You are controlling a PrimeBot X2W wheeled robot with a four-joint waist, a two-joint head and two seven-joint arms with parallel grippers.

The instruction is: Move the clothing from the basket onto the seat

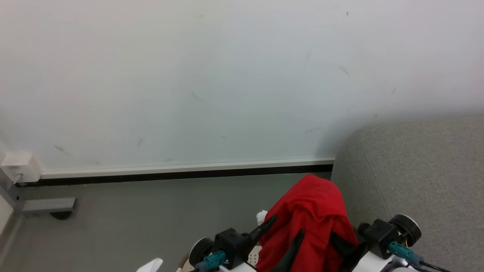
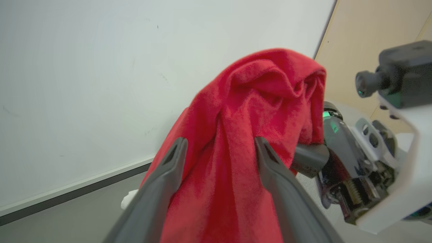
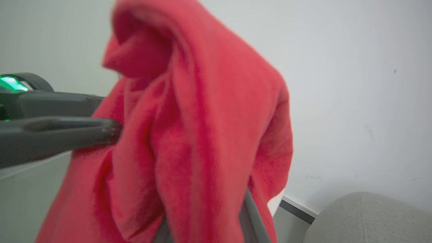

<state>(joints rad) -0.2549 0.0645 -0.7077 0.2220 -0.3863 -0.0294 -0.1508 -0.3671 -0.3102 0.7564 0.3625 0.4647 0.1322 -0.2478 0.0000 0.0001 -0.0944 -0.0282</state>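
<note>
Item: clothing, red, soft. I am holding it aloft in a bunched peak between my two grippers, above a perforated sliver of the basket and just beside the rounded end of the seat. I cannot tell whether it is brushing that end.

Left gripper: I am straddling a thick fold, with the fingers standing wide open and red cloth filling the gap between them.

Right gripper: the cloth is draping over its fingers and hiding them. I cannot tell whether they are clamping the fabric or merely propping it.

Handling: I am judging it light, limp and not fragile. It is sagging in loose folds and trailing below both grippers, so the hanging ends are likely to snag on the basket or drag over the seat's edge. Best hold is a gathered fold near the top of the bunch, taken deep between the fingers, rather than one thin edge.

Surroundings: pale wall, grey floor.
</note>
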